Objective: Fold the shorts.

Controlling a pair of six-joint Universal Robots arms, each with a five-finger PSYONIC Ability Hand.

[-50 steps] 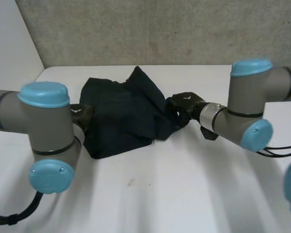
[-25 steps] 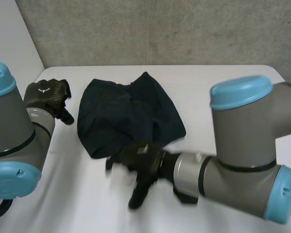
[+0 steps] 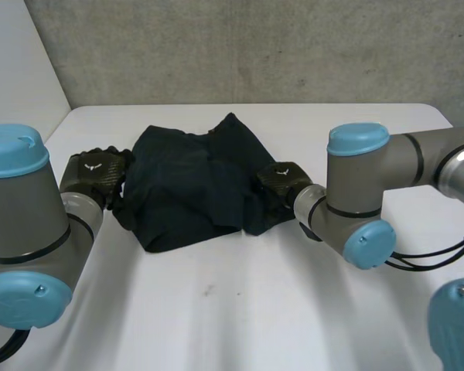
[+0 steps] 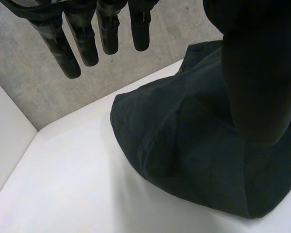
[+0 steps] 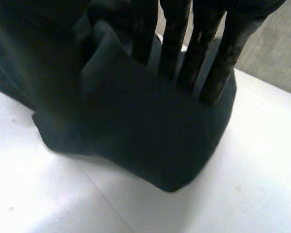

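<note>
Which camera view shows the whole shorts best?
The head view: the shorts lie there with nearly the whole outline visible. The left wrist view gives one rounded edge close up; the right wrist view gives a raised fold and one edge.

Dark crumpled shorts [image 3: 193, 193] lie on the white table [image 3: 255, 309].
</note>
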